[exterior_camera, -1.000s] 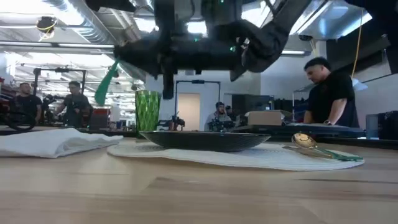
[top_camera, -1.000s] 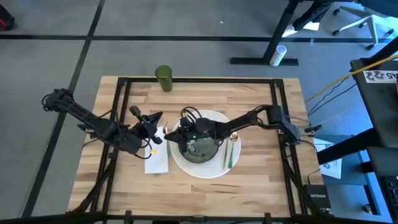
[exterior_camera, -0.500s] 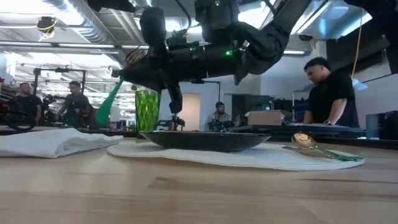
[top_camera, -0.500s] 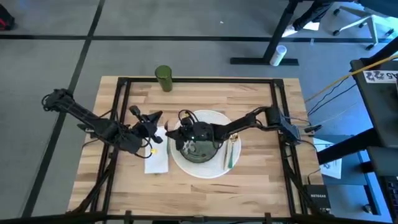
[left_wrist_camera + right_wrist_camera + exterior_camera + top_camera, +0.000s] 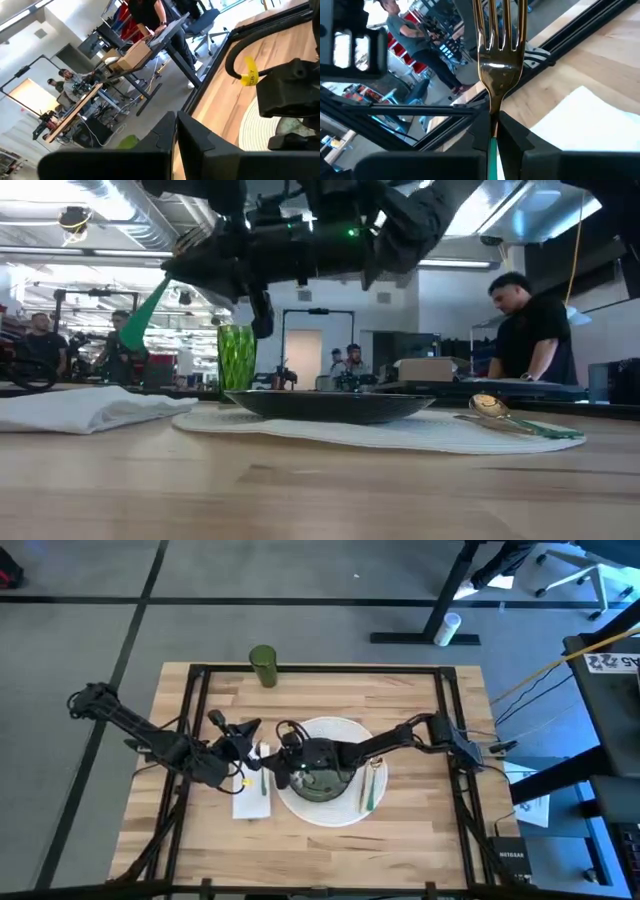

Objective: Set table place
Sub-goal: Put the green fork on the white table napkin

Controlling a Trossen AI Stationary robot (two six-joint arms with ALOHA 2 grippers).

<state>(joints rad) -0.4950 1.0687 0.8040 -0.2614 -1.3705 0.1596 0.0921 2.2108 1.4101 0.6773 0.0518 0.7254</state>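
Currently, your right gripper clamps a fork above the napkin. Your left gripper waits beside it, fingers together.

Overhead looks straight down; low camera level; both share the table.

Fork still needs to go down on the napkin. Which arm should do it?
Right. The right gripper already grips the fork and hovers at the napkin edge, left of the plate. The left gripper sits beside the napkin, shut and empty.
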